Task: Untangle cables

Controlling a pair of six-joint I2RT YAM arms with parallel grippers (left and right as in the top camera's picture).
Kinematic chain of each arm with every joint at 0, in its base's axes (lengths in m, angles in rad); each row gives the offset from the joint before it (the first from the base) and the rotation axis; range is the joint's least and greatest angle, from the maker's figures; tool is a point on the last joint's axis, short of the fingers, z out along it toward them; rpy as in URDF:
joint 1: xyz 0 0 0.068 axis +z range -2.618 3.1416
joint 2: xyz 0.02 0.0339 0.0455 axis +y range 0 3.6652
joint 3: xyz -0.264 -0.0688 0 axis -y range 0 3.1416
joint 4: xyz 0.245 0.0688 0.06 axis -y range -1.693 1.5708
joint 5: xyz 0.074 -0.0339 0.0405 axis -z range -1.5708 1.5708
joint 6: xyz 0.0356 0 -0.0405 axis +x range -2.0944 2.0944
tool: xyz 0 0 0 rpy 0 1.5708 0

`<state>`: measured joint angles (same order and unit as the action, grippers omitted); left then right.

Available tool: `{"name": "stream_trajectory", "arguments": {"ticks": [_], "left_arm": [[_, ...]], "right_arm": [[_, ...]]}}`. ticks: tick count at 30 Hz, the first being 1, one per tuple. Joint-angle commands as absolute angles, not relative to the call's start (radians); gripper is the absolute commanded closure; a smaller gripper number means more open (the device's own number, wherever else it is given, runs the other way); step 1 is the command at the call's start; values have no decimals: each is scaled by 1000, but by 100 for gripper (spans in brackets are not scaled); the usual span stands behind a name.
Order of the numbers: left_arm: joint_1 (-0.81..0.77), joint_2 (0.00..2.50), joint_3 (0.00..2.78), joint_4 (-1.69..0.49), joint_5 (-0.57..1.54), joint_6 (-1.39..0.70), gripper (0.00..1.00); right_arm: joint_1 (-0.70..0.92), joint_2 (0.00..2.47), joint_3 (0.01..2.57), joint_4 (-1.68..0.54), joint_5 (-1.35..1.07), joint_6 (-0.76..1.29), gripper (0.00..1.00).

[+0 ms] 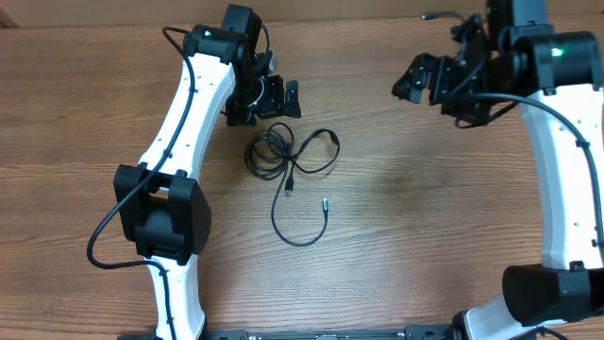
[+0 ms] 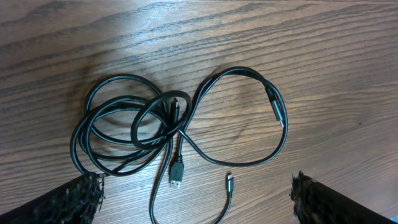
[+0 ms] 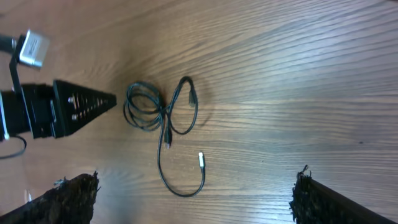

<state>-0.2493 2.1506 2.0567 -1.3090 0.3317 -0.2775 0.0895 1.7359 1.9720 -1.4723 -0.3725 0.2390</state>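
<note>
The black cables [image 1: 288, 161] lie tangled on the wooden table. A small coil [image 1: 265, 151] sits at the left, a loop [image 1: 319, 151] at the right, and a long tail [image 1: 300, 225] curves toward the front with two plug ends. My left gripper [image 1: 274, 98] is open just behind the coil, empty. In the left wrist view the cables [image 2: 174, 124] lie between its open jaws [image 2: 196, 196]. My right gripper [image 1: 425, 80] is open and empty, high at the back right. In the right wrist view the cables [image 3: 161, 112] show far off between the jaws [image 3: 196, 196].
The wooden table [image 1: 425, 208] spreads around the cables. The left arm's white link [image 1: 189, 104] runs along the left side, and the right arm [image 1: 557, 142] stands at the right edge.
</note>
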Motion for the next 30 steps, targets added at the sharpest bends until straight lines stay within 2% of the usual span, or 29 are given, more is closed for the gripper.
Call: {"name": "stream_trajectory", "arguments": {"ticks": [1, 10, 18, 22, 30], "left_arm": [[-256, 2138, 2070, -1308, 326, -255, 0], [-256, 2138, 2070, -1308, 326, -255, 0], [-256, 2138, 2070, -1308, 326, -255, 1], [-255, 2138, 2070, -1308, 325, -255, 0], [-255, 2138, 2070, -1308, 326, -255, 0]], "right_arm": [[119, 1708, 1929, -1467, -352, 231, 0], [152, 1711, 1748, -1385, -419, 235, 0], [157, 1712, 1591, -1186, -502, 242, 0], [170, 1713, 1498, -1067, -503, 327, 1], [232, 1713, 1327, -806, -501, 412, 13]]}}
